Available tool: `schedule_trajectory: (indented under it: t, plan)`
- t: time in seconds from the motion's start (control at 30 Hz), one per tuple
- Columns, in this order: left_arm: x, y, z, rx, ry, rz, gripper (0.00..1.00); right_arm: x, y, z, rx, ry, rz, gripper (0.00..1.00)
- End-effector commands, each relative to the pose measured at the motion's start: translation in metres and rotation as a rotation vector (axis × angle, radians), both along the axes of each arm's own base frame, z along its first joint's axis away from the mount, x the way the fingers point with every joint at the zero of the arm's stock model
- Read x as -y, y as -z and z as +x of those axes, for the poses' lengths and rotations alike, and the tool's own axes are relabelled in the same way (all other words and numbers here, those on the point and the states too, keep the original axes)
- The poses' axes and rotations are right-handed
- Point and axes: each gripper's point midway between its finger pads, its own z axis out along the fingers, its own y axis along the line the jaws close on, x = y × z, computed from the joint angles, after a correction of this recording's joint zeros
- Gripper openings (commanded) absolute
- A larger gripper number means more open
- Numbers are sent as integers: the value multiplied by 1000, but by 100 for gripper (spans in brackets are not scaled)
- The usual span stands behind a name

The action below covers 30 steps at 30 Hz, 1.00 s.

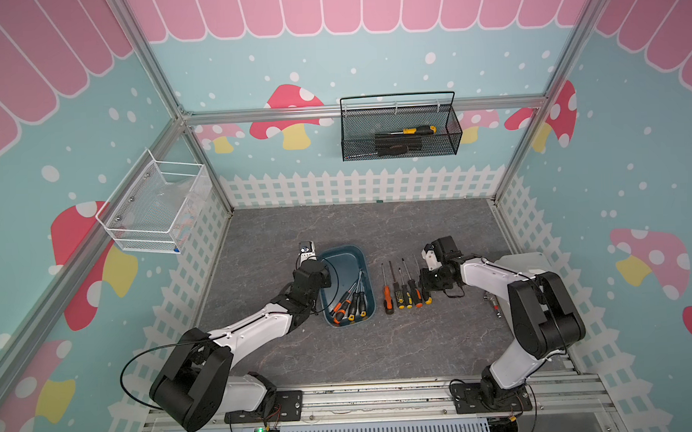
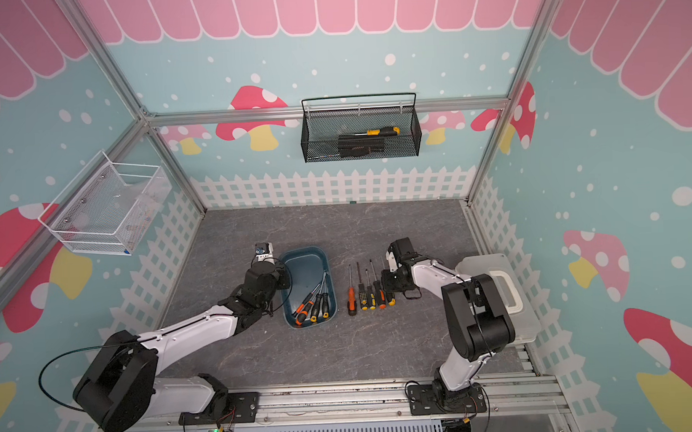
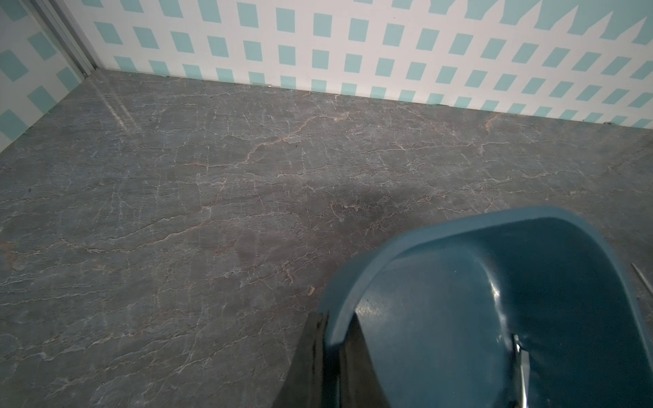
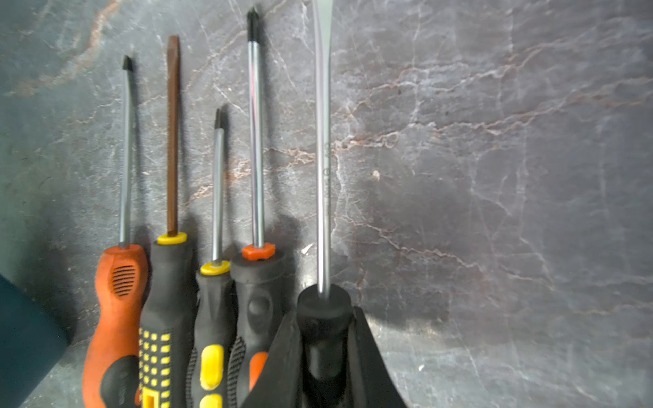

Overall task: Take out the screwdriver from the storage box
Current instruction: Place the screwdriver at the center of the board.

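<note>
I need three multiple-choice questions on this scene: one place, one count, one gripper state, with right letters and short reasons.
1. Where does the black mesh basket hang? A on a side wall; B on the back wall; C on the ceiling.
2. How many screwdrivers lie on the table beside the held screwdriver? A four; B two; C six.
3. The left gripper is: A open; B shut on a screwdriver; C shut on the storage box wall.
B: seen in both top views. A: the right wrist view shows four. C: its fingers straddle the wall.
</note>
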Motion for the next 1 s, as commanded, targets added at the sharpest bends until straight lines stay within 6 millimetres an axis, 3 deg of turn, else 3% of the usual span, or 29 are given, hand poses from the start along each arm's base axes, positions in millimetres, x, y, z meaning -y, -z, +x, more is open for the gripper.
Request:
schedule_trajectory:
  t: [0.0, 0.27, 0.7, 0.97]
  plan:
    - [-1, -3, 1, 8, 2, 10, 0, 0, -2, 8, 19, -6, 5, 0]
    - [-1, -4, 2, 8, 4, 14, 0, -1, 2, 10, 9, -6, 24, 0]
    - [0, -3, 2, 5, 5, 13, 0, -2, 3, 10, 1, 1, 53, 19]
    - [1, -1, 1, 4, 6, 10, 0, 0, 2, 8, 5, 9, 57, 25]
